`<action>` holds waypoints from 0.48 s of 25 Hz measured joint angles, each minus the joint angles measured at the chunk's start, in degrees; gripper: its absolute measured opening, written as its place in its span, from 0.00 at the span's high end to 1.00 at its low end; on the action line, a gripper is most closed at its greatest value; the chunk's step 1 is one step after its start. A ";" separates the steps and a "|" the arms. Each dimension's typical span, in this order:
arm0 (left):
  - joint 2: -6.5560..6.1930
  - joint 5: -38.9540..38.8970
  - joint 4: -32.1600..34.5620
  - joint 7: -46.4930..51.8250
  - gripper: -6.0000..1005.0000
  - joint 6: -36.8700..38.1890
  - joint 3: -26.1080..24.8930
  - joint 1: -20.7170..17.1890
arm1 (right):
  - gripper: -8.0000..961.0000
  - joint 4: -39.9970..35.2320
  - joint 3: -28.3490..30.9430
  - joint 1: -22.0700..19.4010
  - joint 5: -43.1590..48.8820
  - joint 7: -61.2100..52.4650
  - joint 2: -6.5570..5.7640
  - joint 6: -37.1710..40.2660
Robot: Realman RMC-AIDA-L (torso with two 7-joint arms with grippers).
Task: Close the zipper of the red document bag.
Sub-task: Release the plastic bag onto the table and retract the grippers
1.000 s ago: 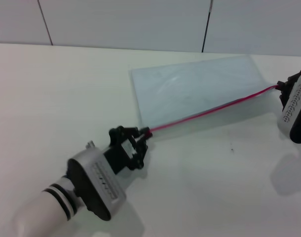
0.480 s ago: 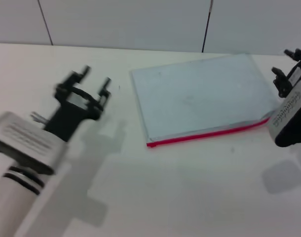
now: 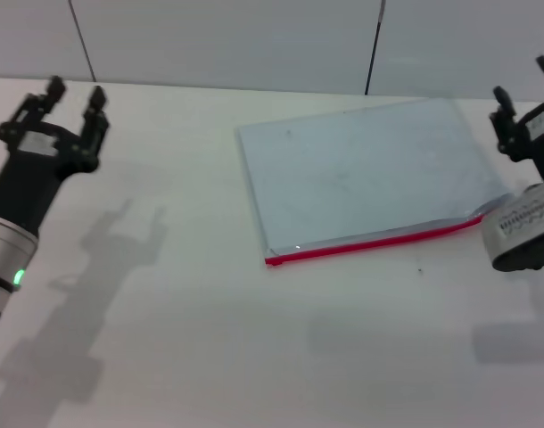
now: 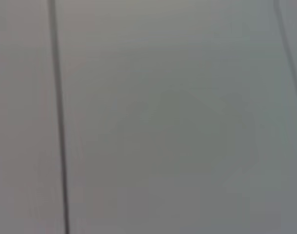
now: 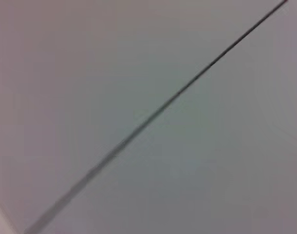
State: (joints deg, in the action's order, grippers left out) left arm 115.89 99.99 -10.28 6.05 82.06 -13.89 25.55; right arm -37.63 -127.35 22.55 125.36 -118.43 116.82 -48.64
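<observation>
Table (image 3: 254, 357): one white top, filling most of the head view, with a panelled wall (image 3: 254, 36) behind it.
Red document bag (image 3: 370, 174): one flat pale blue-grey pouch, lying on the table right of centre, turned at a slight angle.
Zipper (image 3: 370, 241): one thin red strip along the bag's near long edge, running from the near-left corner up toward the right; I can't make out the slider.
Left gripper (image 3: 62, 102): one, lifted at the far left of the table, well apart from the bag, which lies off to its right; its two black fingers (image 3: 95, 111) stand spread with nothing between them.
Right gripper (image 3: 524, 85): one, raised at the right edge of the view, just beyond the bag's right end and not touching it; the fingers stand apart and empty, one partly cut off by the frame.
Wrist views: both show only blurred wall panels with a dark seam.
Count: one bag, one zipper, two grippers.
</observation>
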 joint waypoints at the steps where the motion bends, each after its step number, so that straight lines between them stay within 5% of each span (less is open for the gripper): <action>1: -0.01 -0.72 0.37 1.13 0.50 0.30 0.00 -0.04 | 0.41 1.53 -1.72 0.71 0.04 -3.98 -0.02 -2.14; 12: -0.01 -5.46 1.07 5.65 0.50 1.40 -0.09 -0.08 | 0.41 7.52 -12.84 5.72 0.14 -34.82 -0.08 -11.24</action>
State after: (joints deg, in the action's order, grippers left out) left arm 115.89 94.54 -9.21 11.70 83.46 -13.97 25.47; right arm -30.11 -140.18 28.27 125.49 -153.25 116.74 -59.88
